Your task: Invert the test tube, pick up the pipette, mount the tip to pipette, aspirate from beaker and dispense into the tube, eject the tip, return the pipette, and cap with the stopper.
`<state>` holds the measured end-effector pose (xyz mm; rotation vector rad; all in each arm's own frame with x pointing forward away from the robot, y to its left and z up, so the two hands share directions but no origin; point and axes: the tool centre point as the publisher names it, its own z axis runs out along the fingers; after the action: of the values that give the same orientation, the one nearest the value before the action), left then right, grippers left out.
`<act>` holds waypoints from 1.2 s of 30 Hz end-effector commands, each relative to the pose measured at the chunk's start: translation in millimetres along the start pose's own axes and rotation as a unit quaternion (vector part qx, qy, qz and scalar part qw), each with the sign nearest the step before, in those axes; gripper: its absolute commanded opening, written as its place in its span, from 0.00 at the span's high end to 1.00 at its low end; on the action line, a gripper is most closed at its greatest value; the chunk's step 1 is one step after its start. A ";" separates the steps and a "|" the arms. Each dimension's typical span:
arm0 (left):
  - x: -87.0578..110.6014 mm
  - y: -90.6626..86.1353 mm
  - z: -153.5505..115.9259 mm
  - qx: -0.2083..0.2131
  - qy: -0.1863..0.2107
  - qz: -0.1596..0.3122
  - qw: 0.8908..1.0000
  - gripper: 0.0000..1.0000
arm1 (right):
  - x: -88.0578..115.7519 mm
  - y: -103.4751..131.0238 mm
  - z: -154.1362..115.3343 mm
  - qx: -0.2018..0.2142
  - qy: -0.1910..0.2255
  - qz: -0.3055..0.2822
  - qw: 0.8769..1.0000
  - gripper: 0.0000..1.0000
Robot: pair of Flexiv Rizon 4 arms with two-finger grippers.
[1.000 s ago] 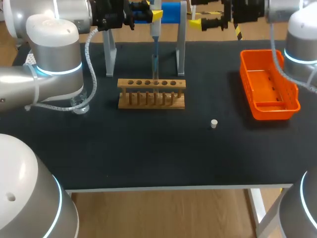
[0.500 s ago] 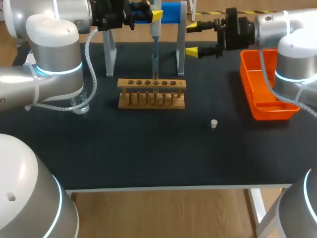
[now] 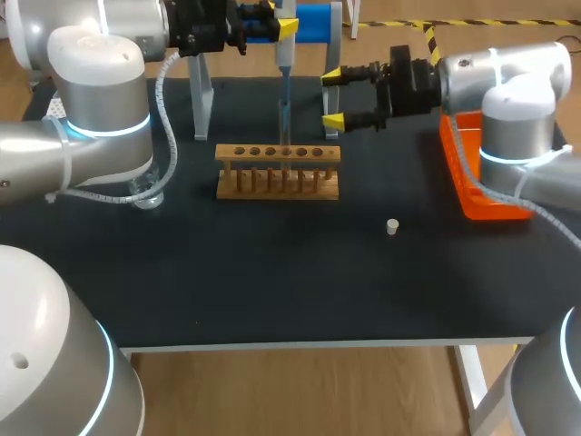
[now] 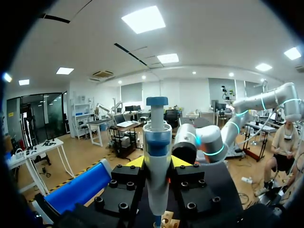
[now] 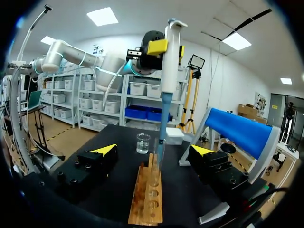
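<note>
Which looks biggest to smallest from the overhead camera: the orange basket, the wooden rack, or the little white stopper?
1. Orange basket, likely largest, though the right arm hides part of it.
2. Wooden rack, not far behind.
3. White stopper, by far the smallest.

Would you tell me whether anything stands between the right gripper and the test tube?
Nothing visible does: the right gripper, jaws open, looks straight along the empty end of the rack at the test tube; the pipette only hangs over it.
</note>
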<state>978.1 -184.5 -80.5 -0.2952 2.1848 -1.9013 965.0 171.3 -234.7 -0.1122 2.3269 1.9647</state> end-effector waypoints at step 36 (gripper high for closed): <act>0.3 -0.5 0.2 0.000 -0.001 0.000 1.000 1.00 | -22.3 -41.5 88.0 0.087 0.002 0.012 0.996 0.00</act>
<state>978.1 -184.4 -80.5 -0.2952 2.1848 -1.9013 992.0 247.6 -286.3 -0.0761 2.4895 1.7701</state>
